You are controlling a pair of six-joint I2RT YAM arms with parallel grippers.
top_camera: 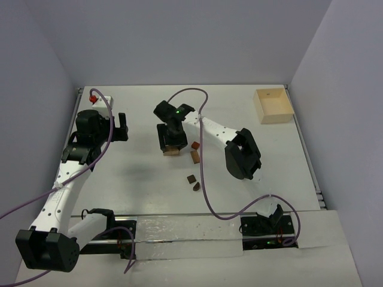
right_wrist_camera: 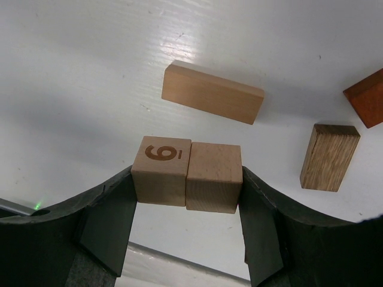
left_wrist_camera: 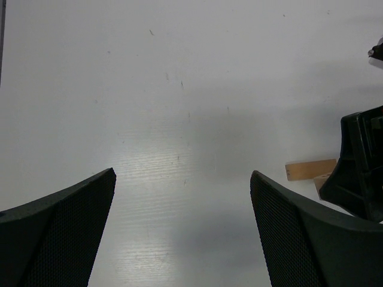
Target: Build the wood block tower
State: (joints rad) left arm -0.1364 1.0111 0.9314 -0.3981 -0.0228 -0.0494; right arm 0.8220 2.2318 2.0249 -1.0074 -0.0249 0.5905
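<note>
Right gripper (right_wrist_camera: pixel 187 190): jaws open most of the way, clamping two pale cubes (right_wrist_camera: pixel 213 177) side by side, with one pad on each outer face. One cube carries a burnt-in "6" or "9". You cannot tell whether the pair rests on the table (top_camera: pixel 137 179) or hangs just above it.

Left gripper (left_wrist_camera: pixel 182 178): jaws spread wide over bare tabletop and holding nothing.

No stack is standing yet. The tan plank (right_wrist_camera: pixel 212 92) lies flat just beyond the held cubes, the oak-grain block (right_wrist_camera: pixel 330 156) and a reddish block (right_wrist_camera: pixel 368 98) sit to one side, and two small dark pieces (top_camera: pixel 193 182) lie nearer the arm bases. All of this is mid-table, well away from the pale box (top_camera: pixel 274 106).

Handling, as a judgement: the pieces are solid wood, so treat them as light, rigid and not fragile. The sanded faces look smooth, so expect them to slide rather than crush.

The pair is held only by squeeze across the seam, and a tilt could let one cube drop or hinge out. Take each piece across flat parallel faces near mid-height, and take the plank across its narrow width. Release gently, because pieces this light scatter at a nudge.
</note>
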